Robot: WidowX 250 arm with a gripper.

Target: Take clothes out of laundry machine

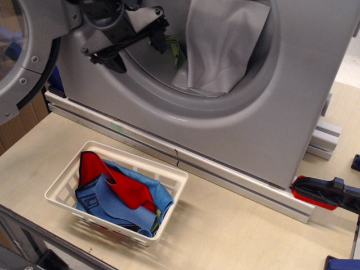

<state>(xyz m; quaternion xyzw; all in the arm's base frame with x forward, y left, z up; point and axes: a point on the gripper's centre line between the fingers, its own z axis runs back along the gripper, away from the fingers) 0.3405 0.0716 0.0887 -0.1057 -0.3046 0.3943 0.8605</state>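
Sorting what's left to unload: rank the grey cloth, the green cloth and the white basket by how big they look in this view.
1. Grey cloth and basket: similar; the basket is nearer the camera, so unsure.
2. Green cloth: smallest, partly hidden.

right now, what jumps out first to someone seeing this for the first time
The large grey laundry machine fills the upper frame, with a pale grey cloth draped out over its drum rim. The black gripper, jaws spread, reaches into the opening beside a small lime-green cloth. Below on the wooden table, a white slotted basket holds red and blue cloths.
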